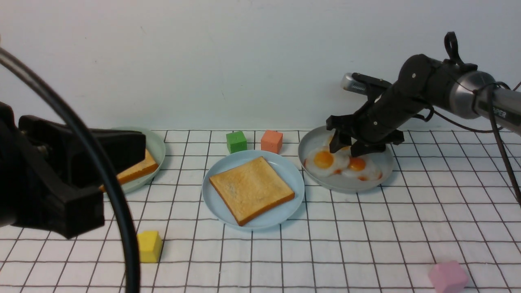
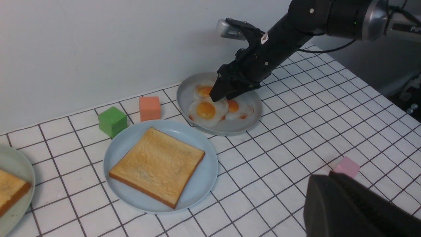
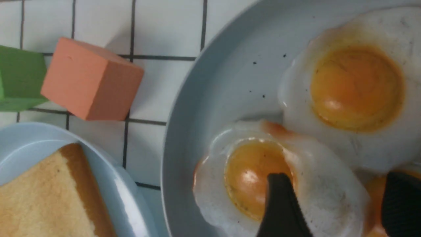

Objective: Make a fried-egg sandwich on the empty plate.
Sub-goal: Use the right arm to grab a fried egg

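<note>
The light blue plate lies at the table's middle with one golden toast slice (image 1: 251, 189) flat on it. No fried-egg sandwich is in view. To its right, a grey plate (image 1: 315, 140) holds three loose fried eggs (image 1: 323, 159). My right gripper (image 1: 346, 147) hangs open just above them. In the right wrist view its black fingers (image 3: 279, 204) straddle the white of the nearest egg (image 3: 250, 171), gripping nothing. My left gripper (image 2: 315, 184) is shut and empty, off to the left near the camera.
A pale green plate (image 1: 158, 146) at the left holds another toast slice (image 1: 138, 169). A green cube (image 1: 236, 141) and an orange cube (image 1: 271, 141) stand behind the blue plate. A yellow cube (image 1: 149, 245) and a pink cube (image 1: 447, 276) sit near the front. A wall closes the back.
</note>
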